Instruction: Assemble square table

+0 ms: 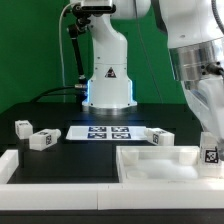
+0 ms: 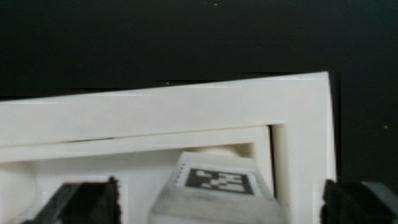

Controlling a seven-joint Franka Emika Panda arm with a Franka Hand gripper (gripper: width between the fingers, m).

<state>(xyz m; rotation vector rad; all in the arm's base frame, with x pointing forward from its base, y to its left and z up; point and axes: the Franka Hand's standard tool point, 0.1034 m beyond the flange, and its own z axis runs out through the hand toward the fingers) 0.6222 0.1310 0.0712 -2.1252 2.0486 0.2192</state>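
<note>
Black fingers (image 2: 84, 203) of the gripper (image 2: 222, 208) are spread wide and pinch nothing. One leg (image 2: 217, 180) sits between them, its tag facing the wrist camera, with a gap on each side and no contact visible. It sits inside a corner of the top (image 2: 160, 110), just beside the rim.

In the exterior view the leg (image 1: 211, 153) is right under the gripper, at that view's right end of the top (image 1: 150, 165). Spare legs lie well apart from the gripper, by the marker board (image 1: 105, 132): two (image 1: 22, 127) (image 1: 40, 138) on the exterior view's left, one (image 1: 160, 137) on its right.
</note>
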